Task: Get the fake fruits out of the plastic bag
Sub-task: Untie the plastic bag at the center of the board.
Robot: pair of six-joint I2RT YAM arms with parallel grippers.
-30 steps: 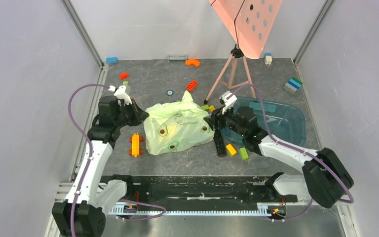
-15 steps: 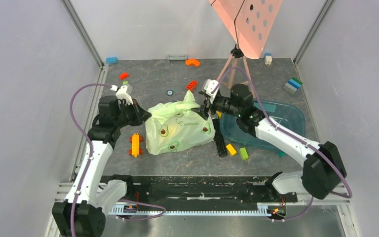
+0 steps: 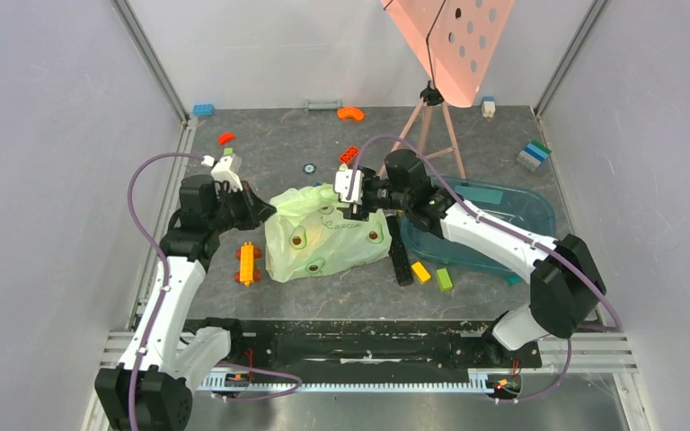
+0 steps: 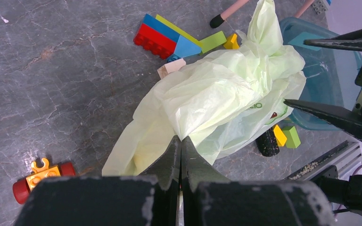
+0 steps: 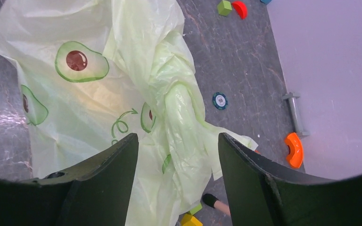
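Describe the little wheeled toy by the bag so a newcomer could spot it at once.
Start at the big pale-green plastic bag mid-table. Just off its left edge in the top view lies a small yellow toy car, apart from the bag. Unlike the blocky bricks around, it has red wheels.

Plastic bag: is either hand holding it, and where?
The left hand is shut on the plastic bag, pinching a fold at its left edge. The right hand hangs open over it, holding nothing.
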